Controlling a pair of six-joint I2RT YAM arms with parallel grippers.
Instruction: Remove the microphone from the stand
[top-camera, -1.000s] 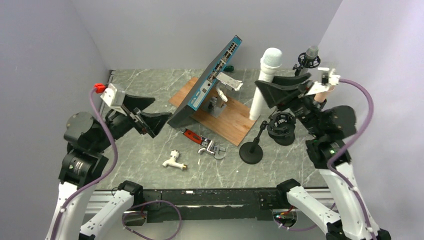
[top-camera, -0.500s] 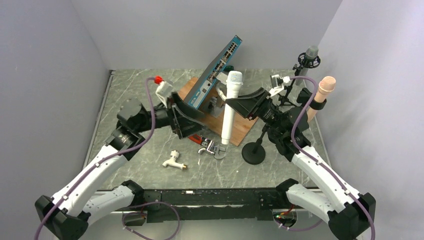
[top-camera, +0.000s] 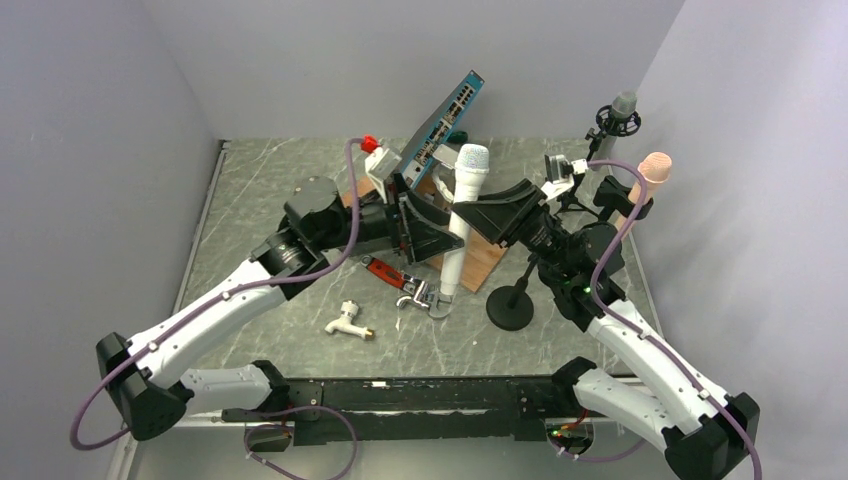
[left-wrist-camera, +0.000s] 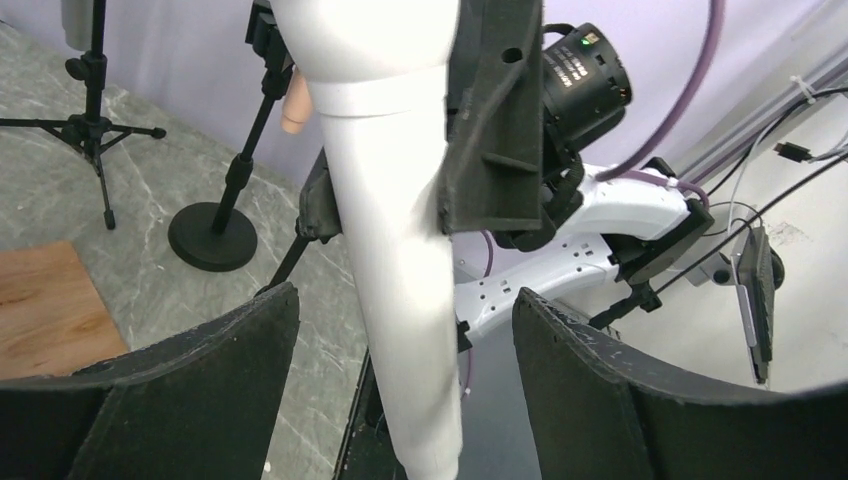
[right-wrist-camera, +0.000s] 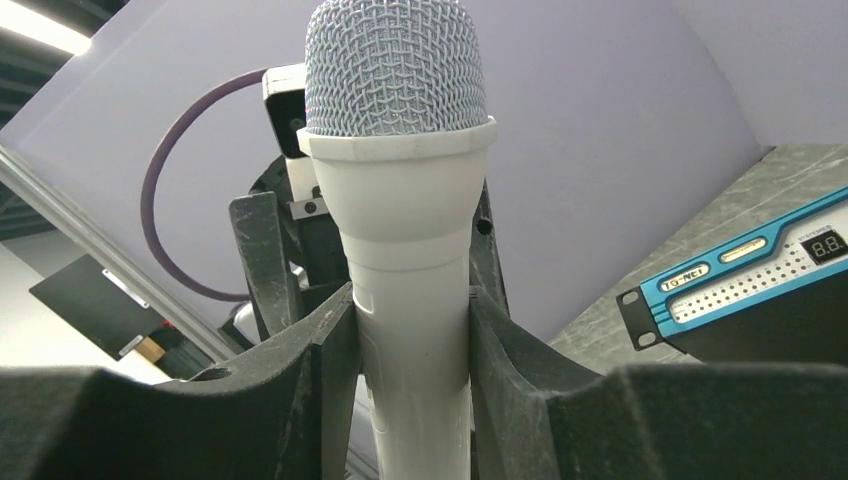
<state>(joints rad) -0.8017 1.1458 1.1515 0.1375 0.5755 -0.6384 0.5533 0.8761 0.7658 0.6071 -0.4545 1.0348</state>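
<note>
Microphone (right-wrist-camera: 400, 150) tail is cut off in both wrist views. In my top view its lower tip overlaps the wrench (top-camera: 425, 297), and I can't tell if they touch. It stands near upright at frame centre, off the black round-base stand (top-camera: 512, 308). My right gripper (right-wrist-camera: 410, 340) is clamped on its neck. Smooth white plastic body, silver mesh dome. Left gripper (left-wrist-camera: 405, 370) is spread wide, its rough black pads (left-wrist-camera: 200, 400) flanking the body without touching it.

The right tool (top-camera: 472, 214) clamps the white microphone (top-camera: 456, 255) around its neck and holds it near upright over the counter (top-camera: 270, 190), apart from the black round-based stand (top-camera: 512, 308). The left tool (top-camera: 440, 238) sits just beside the microphone's left flank.
</note>
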